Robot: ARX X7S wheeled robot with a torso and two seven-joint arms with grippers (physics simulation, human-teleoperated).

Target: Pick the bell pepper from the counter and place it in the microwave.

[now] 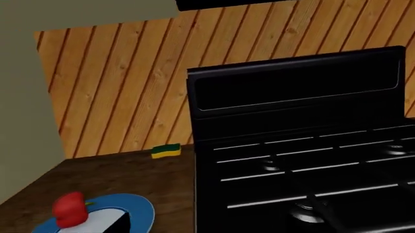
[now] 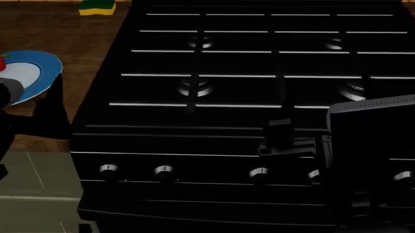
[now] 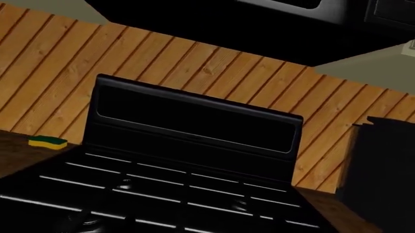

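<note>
On the counter (image 1: 123, 174), left of the stove top (image 2: 259, 73), a blue plate (image 1: 139, 206) carries the bell pepper (image 1: 69, 209) on its rim beside its bare white centre. Open wood lies between plate and sponge (image 1: 166, 151), which sits by the plank wall at the stove's edge. Left arm (image 2: 32, 116) overlaps the plate's near edge; right arm (image 2: 363, 145) hangs over the stove front. Neither gripper's jaws can be made out.

Black stove (image 2: 259, 73) filling most of the head view, burners across its top, knobs (image 2: 164, 170) along the front. Blue plate (image 2: 40, 65) at nine o'clock. Green-and-yellow sponge (image 2: 97, 7) at eleven o'clock, against the slanted wood-plank wall (image 1: 129, 87).
</note>
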